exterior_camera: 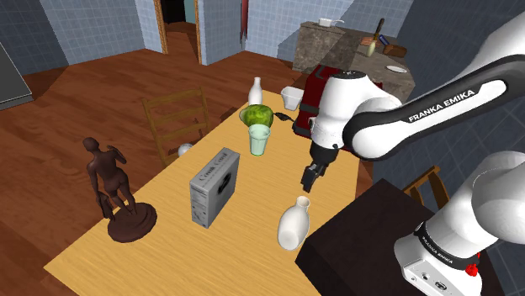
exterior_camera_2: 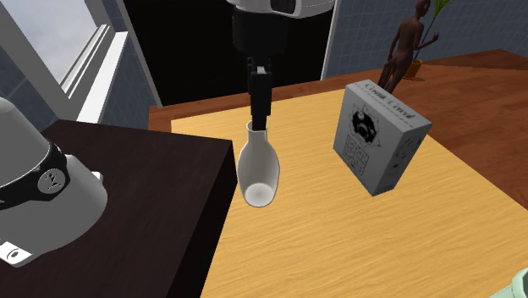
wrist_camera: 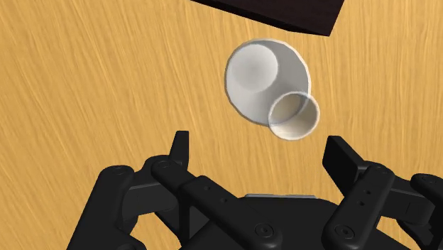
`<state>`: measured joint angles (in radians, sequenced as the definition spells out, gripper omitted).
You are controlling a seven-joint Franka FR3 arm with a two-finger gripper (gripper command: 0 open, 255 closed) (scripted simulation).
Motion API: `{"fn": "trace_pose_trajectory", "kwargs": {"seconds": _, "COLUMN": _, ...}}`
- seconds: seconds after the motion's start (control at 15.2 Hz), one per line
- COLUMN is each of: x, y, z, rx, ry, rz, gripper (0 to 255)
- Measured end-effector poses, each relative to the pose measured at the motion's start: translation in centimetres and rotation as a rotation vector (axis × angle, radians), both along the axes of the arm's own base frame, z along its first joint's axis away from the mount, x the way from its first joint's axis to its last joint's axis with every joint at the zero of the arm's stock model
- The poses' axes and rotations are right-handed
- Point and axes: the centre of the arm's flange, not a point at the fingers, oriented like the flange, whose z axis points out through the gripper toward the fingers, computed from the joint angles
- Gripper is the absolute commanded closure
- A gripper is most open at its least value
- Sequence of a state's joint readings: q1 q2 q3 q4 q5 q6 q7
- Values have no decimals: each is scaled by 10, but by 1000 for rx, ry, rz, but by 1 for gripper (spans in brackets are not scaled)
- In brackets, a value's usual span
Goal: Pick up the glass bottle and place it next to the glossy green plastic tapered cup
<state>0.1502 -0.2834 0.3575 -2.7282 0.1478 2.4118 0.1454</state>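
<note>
The white bottle [exterior_camera: 294, 224] stands upright on the wooden surface [exterior_camera: 168, 244], close to the edge by the dark stand [exterior_camera: 362, 244] and at about five o'clock from the pale green cup [exterior_camera: 259, 140] in the shoulder view. It looks smooth and rigid, probably slippery and breakable. The narrow neck under the flared lip offers the surest hold. The pincer [exterior_camera: 309, 177] hangs just above it, fingers spread, gripping nothing.
</note>
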Motion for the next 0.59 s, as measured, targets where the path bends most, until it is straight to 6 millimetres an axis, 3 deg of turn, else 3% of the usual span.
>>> {"fn": "trace_pose_trajectory", "kwargs": {"seconds": 0.26, "x": -4, "y": 30, "z": -43, "rx": 9, "ry": 11, "rz": 7, "gripper": 0}}
{"fn": "trace_pose_trajectory", "kwargs": {"seconds": 0.59, "x": -4, "y": 36, "z": -73, "rx": 13, "ry": 13, "rz": 8, "gripper": 0}}
